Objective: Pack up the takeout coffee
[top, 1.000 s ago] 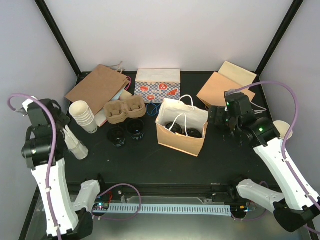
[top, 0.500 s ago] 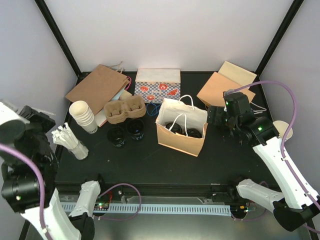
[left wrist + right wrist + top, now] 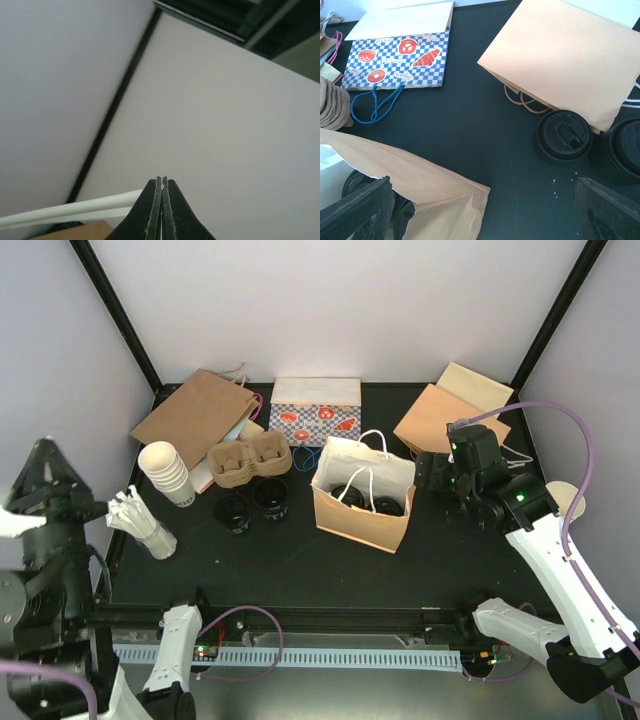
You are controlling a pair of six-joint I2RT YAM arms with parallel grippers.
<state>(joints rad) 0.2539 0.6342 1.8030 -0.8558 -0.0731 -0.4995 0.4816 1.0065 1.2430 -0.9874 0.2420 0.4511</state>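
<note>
Your right tool (image 3: 481,200) stands wide open and holds nothing. Close beside it, the paper bag (image 3: 420,200) has coffee cups (image 3: 357,182) inside. A little ahead of it, one black-lidded cup (image 3: 565,135) sits on the table (image 3: 470,125). Your left tool (image 3: 161,210) is closed on a white straw, well apart from them.

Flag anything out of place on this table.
Small white specks lie scattered on the black table beside a black lid, like a minor spill. The left pincer is shut and aimed at the enclosure wall, not the table. Nothing else stands out.
</note>
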